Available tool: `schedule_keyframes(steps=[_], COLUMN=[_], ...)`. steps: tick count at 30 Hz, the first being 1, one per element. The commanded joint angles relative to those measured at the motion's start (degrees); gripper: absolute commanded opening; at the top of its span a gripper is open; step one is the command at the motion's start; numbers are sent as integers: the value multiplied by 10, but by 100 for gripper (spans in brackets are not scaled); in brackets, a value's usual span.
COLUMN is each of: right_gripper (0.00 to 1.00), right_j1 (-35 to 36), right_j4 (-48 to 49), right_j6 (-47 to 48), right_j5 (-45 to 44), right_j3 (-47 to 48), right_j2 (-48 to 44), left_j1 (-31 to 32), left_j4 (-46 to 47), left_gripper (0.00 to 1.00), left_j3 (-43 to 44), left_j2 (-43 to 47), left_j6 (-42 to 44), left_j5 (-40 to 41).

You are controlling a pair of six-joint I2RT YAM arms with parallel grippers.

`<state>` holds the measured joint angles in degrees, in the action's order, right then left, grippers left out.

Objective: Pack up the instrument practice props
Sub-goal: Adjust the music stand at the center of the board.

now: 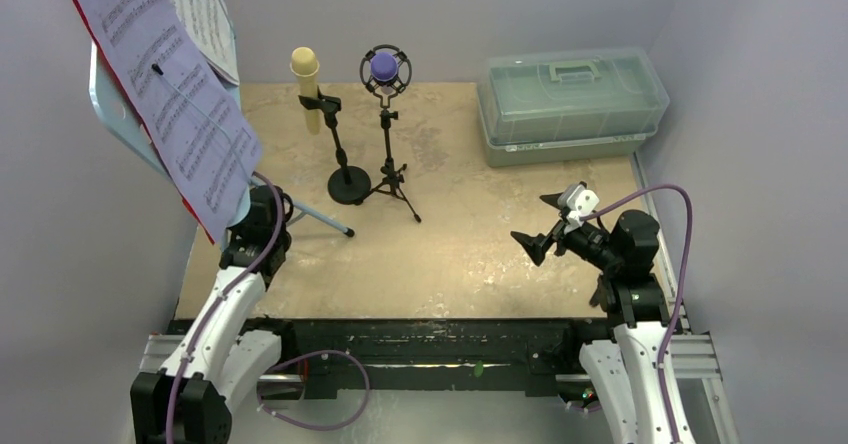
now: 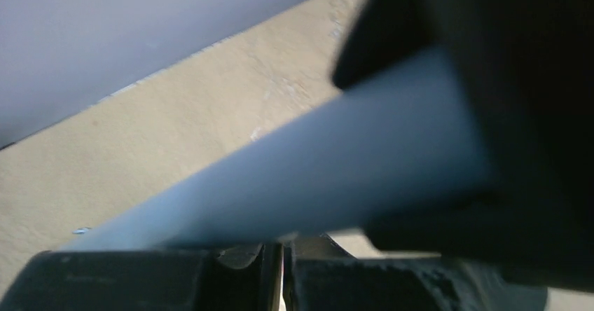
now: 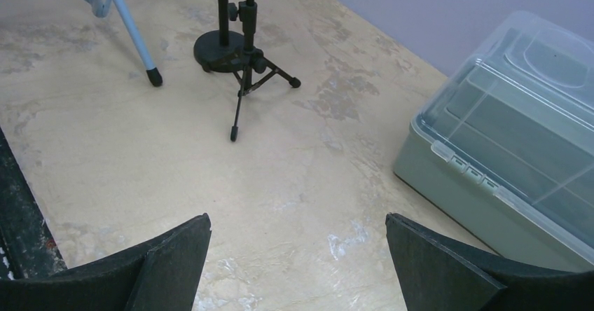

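The light-blue music rest (image 1: 113, 114) stands at the far left, holding printed sheet music (image 1: 170, 84) over a red folder (image 1: 186, 204). Its tripod leg (image 2: 301, 178) crosses the left wrist view just past my left gripper (image 2: 282, 272), which is shut with nothing between its fingers. From above, the sheets partly hide that gripper. The cream microphone (image 1: 305, 64) sits in a round-based black holder (image 1: 349, 186). Beside it, the purple microphone (image 1: 384, 66) sits in a tripod holder (image 1: 392, 179). My right gripper (image 3: 298, 216) hovers open and empty at the right (image 1: 545, 226).
A translucent grey-green box (image 1: 570, 104) with a handle, lid closed, stands at the back right, and its front edge lies behind my right fingers. Walls close the table in at left, back and right. A black rail (image 1: 430, 339) runs along the near edge.
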<state>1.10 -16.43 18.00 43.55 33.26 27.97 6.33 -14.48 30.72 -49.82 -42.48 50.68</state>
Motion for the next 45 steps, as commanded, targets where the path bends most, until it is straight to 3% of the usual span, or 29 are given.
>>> schedule_keyframes(steps=[1, 10, 19, 30, 34, 39, 42, 45], right_gripper=[99, 99, 99, 99, 99, 99, 99, 99], right_j1=[-1, -2, -3, -4, -6, -9, -9, -9], right_j4=[16, 15, 16, 17, 18, 17, 17, 15], right_j6=[5, 8, 10, 12, 12, 14, 15, 15], right_j5=[15, 18, 19, 20, 21, 21, 21, 21], right_j3=[-2, -2, -2, -4, -4, -5, -4, -4], right_j2=[-6, -8, -7, -10, -10, -9, -8, -8], left_j1=[-4, 26, 83, 116, 126, 186, 283, 407], left_j4=[-24, -113, -187, -175, -96, 2, 63, 94], left_gripper=[0, 5, 8, 17, 30, 52, 62, 72], left_j3=[25, 48, 41, 8, -30, -42, -27, 23], left_j2=[44, 148, 178, 197, 210, 144, 64, -29], left_j6=[-5, 24, -31, -30, -25, -12, 0, 67], left_j5=[-131, -272, -347, -548, -660, -702, -651, -534])
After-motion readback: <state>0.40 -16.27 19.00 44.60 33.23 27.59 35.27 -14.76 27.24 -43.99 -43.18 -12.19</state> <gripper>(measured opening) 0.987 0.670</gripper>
